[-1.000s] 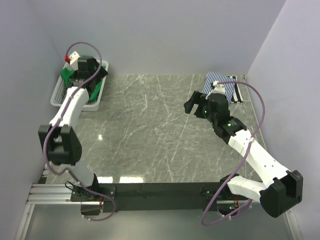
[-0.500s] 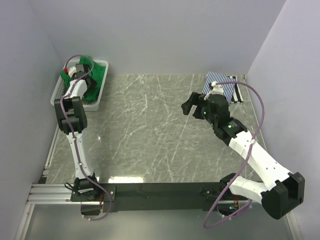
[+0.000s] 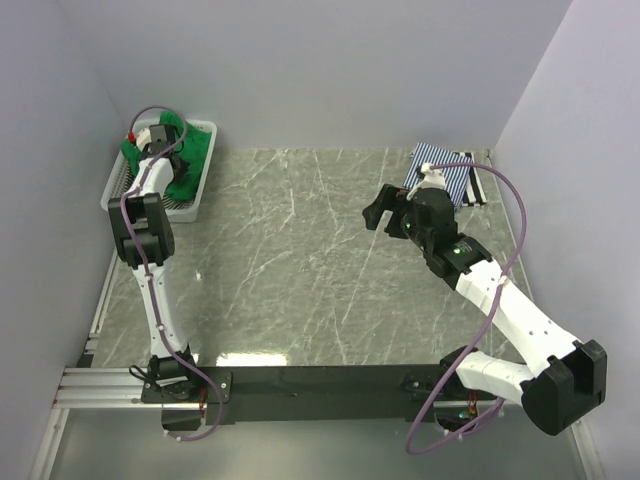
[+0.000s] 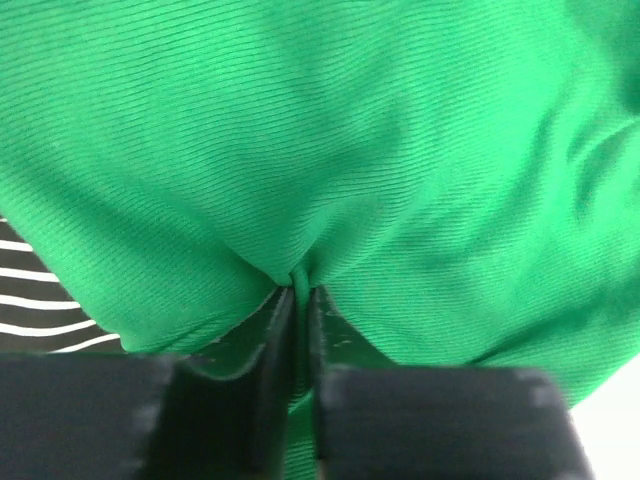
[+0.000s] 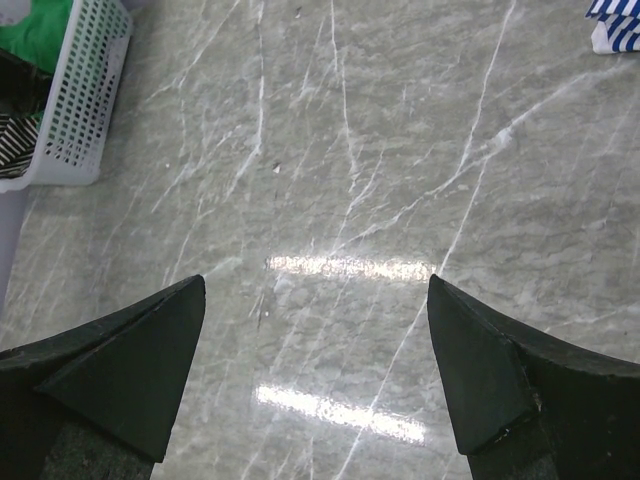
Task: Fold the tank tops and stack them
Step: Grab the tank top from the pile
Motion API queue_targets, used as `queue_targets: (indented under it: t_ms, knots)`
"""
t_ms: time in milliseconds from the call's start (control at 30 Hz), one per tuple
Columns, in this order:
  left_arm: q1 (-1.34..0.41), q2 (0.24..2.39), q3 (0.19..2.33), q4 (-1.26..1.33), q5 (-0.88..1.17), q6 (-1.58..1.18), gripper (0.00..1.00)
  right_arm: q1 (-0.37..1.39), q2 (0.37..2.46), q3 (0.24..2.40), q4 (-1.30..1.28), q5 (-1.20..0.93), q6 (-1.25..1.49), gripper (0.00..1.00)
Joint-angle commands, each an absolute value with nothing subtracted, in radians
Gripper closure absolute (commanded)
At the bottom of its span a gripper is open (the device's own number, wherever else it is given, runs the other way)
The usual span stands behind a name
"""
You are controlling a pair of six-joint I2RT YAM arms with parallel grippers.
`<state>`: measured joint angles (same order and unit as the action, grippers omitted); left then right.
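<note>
Green tank top [image 4: 400,150] was pinched in my left pincer [image 4: 298,300], clamped on a thin fold inside the basket [image 5: 85,110]. Lifting slowly and straight up seemed best, lest the black-and-white striped top [image 4: 40,310] come too. My right pincer [image 5: 315,285] hung apart over the counter [image 5: 400,150].

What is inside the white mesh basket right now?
The basket holds the green tank top, pinched between the left fingers. A black-and-white striped top shows under its edge. Green cloth covers the rest of that top and most of the basket's floor.
</note>
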<state>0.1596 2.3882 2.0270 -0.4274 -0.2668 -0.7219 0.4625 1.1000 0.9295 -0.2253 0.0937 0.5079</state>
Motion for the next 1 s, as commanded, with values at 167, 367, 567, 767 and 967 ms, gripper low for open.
queue_targets:
  t_ms: [167,367,567,767,967]
  knots:
    - [0.164,2.352,2.082,-0.377,-0.224,-0.706,1.00,0.468,1.101,0.954,-0.201,0.123,0.503,0.03]
    - [0.161,2.273,2.100,-0.341,-0.207,-0.670,1.00,0.468,1.095,0.951,-0.193,0.114,0.503,0.03]
    - [0.163,2.188,2.102,-0.311,-0.213,-0.638,1.00,0.468,1.100,0.946,-0.187,0.110,0.503,0.03]
    - [0.163,2.111,2.106,-0.276,-0.198,-0.623,1.00,0.468,1.098,0.948,-0.187,0.112,0.497,0.03]
    - [0.140,2.042,2.147,-0.267,-0.170,-0.585,1.00,0.468,1.091,0.946,-0.183,0.110,0.491,0.03]
